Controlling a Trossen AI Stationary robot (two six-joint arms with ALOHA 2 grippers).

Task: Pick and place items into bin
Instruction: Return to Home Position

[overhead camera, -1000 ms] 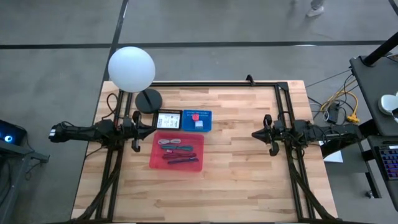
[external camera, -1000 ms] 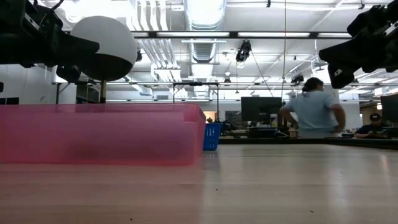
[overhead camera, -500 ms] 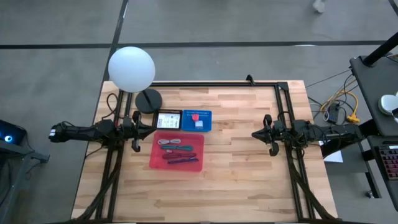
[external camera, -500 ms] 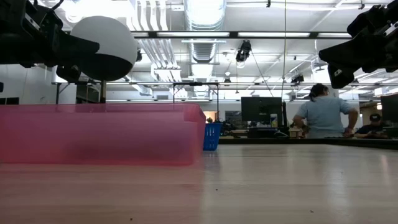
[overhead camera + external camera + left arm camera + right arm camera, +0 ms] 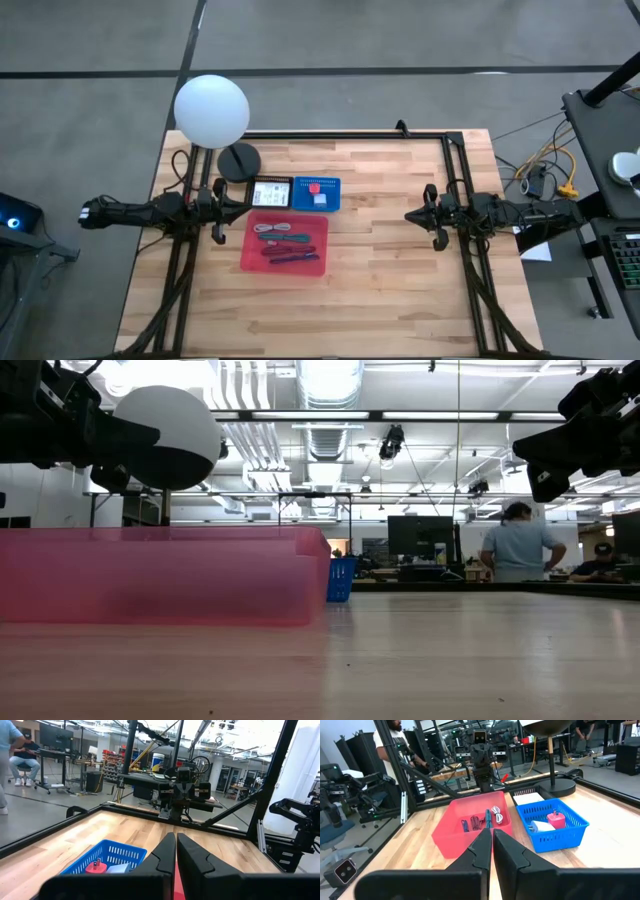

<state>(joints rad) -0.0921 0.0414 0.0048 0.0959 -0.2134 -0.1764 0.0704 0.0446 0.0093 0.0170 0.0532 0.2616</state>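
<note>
A pink bin [image 5: 285, 245] sits left of the table's middle; teal, purple, magenta and white cords [image 5: 482, 820] lie in it. Behind it stands a blue basket [image 5: 316, 193] holding a tiny pink cube [image 5: 555, 818] and a whitish block [image 5: 540, 826]. My left gripper [image 5: 243, 207] hovers shut just left of bin and basket, above the table. My right gripper [image 5: 408, 215] hovers shut right of the middle, well away from the bin. The wrist views show each pair of fingers closed together [image 5: 176, 851] [image 5: 491, 842]. A green packet or grey-blue lump does not show.
A lamp with a white globe [image 5: 211, 110] and a round black base [image 5: 238, 160] stands at the far left. A small black tray with a white card [image 5: 271, 193] lies left of the basket. Black frame rails [image 5: 455, 170] border the table. People stand in the room beyond [image 5: 518, 550].
</note>
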